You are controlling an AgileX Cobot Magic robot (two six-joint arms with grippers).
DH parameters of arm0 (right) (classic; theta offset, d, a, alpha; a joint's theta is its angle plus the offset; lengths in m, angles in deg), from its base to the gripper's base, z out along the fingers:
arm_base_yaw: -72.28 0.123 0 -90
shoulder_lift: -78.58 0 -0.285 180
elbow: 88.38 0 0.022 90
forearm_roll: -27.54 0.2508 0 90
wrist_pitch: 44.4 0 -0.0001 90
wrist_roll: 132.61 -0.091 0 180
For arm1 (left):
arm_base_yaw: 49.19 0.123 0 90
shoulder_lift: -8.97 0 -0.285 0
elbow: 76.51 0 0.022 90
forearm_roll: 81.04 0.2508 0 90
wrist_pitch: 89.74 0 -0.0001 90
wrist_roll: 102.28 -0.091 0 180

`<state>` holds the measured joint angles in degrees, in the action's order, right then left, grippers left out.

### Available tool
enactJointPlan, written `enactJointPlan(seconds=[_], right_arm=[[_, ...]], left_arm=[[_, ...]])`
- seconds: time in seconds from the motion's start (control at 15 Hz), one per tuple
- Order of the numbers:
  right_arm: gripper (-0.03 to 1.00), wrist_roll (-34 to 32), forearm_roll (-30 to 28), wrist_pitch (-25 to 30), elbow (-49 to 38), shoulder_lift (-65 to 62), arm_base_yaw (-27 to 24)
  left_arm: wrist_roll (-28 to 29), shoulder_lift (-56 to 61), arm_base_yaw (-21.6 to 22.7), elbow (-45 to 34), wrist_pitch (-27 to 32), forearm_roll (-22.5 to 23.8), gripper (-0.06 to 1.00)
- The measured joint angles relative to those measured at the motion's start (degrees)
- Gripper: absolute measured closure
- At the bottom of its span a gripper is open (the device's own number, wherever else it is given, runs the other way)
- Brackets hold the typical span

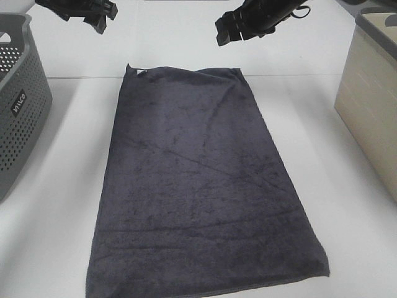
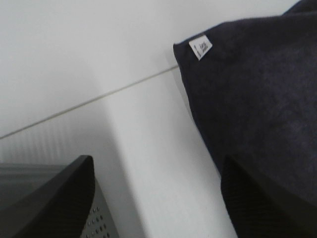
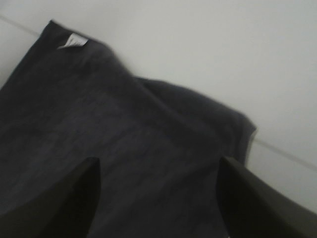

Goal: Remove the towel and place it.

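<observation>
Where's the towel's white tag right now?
In the exterior high view, the white tag sits at the towel's far left corner, below the left hand.

Towel point(image 1: 201, 186) lies on table point(image 1: 62, 236) (basket point(image 1: 18, 105) left, bin point(image 1: 372, 105) right).

One towel point(image 1: 201, 186) — two baskets point(image 1: 18, 105)

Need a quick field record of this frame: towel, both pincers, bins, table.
towel: large dark charcoal-grey terry cloth towel, spread flat, small white tag at far left corner
left pincer: open, above the table beyond the tag corner, holding nothing
right pincer: open, above the towel's far right corner, holding nothing
left bin: grey perforated plastic basket
right bin: beige box
table: white tabletop
</observation>
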<state>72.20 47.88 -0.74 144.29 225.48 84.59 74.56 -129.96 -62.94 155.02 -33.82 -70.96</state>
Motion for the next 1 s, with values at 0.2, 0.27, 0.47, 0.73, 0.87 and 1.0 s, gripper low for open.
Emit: enactJointPlan(seconds=[0.2, 0.27, 0.47, 0.73, 0.87, 1.0], right_arm=[[0.27, -10.5, -4.2, 15.0, 0.0, -6.5, 0.0], [0.25, -12.7, -5.9, 18.2, 0.0, -8.7, 0.0], [0.23, -17.1, -12.9, 24.4, 0.0, -13.8, 0.0], [0.23, -20.7, -19.4, 26.1, 0.0, -18.8, -0.2], [0.23, -23.4, -17.2, 26.1, 0.0, -21.8, -3.6], [0.23, -25.5, -15.0, 26.1, 0.0, -23.1, -6.9]], left_arm=[[0.7, 0.8, 0.0, 0.0, 6.6, 1.3, 0.27], [1.2, 1.5, 0.0, 0.0, 7.2, 1.3, 0.27], [2.6, 6.3, 0.5, 0.0, 7.3, 1.8, 0.27], [4.7, 11.7, 8.0, 0.0, 11.2, 0.2, 0.27], [5.1, 17.4, 15.9, 0.0, 11.9, -6.9, 0.27], [4.6, 20.9, 19.1, 0.0, 12.8, -10.1, 0.27]])
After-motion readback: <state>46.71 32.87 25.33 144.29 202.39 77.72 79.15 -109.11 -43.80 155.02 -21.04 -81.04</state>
